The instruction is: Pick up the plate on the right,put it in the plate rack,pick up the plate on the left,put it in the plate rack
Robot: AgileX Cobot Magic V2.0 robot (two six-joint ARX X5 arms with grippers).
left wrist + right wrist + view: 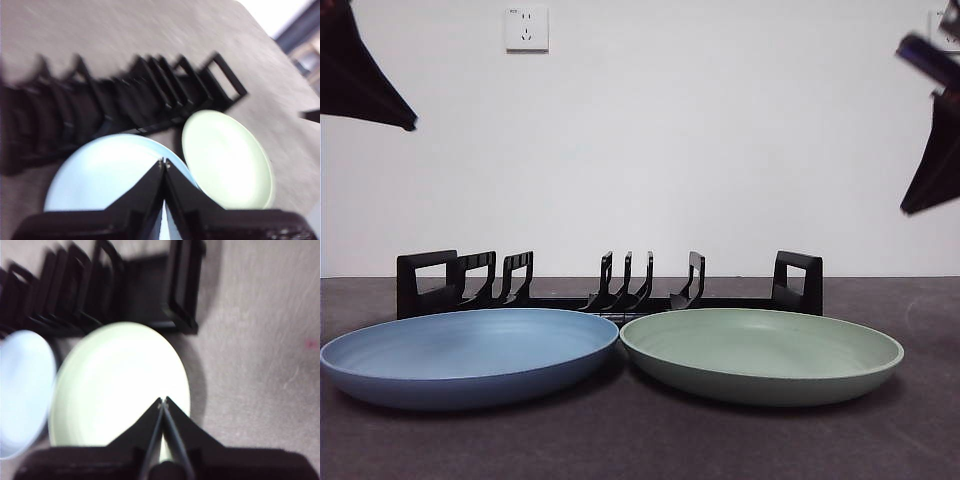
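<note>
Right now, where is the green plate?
In the front view the green plate lies flat on the table's right half, just in front of the plate rack, its rim beside the blue plate.

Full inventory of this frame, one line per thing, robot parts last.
blue plate: 1, blue, flat on the table, front left, rim beside the green plate.
green plate: 1, pale green, flat on the table, front right.
plate rack: 1, black, behind both plates, no plate in it.
table: 1, dark grey-brown, under everything.
wall socket: 2, white, on the wall, upper left and upper right.
left gripper: 1, black, jaws shut, above the blue plate, holding nothing.
right gripper: 1, black, jaws shut, above the green plate, holding nothing.
</note>
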